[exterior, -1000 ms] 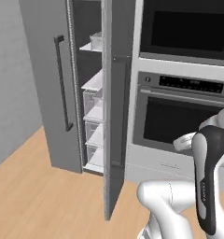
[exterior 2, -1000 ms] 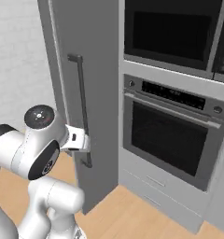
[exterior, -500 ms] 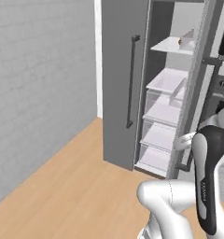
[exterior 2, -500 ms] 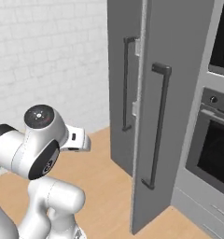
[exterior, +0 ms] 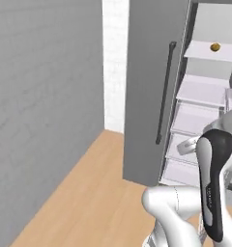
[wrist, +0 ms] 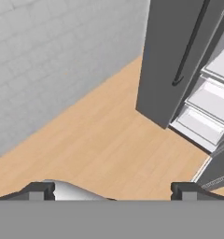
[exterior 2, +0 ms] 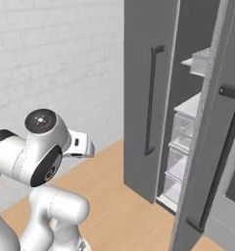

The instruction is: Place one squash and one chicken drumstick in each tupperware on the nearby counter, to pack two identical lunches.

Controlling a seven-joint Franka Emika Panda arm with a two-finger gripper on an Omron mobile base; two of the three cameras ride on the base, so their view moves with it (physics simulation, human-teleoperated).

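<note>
Well beyond wide-spread fingers (wrist: 37,190), squash (exterior: 215,47)

Matt grey fridge door (exterior: 149,91), wooden floor (exterior: 98,193)

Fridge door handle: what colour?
Dark grey to black, a vertical bar on the grey fridge door. The handle shows best in the left base view.
</note>
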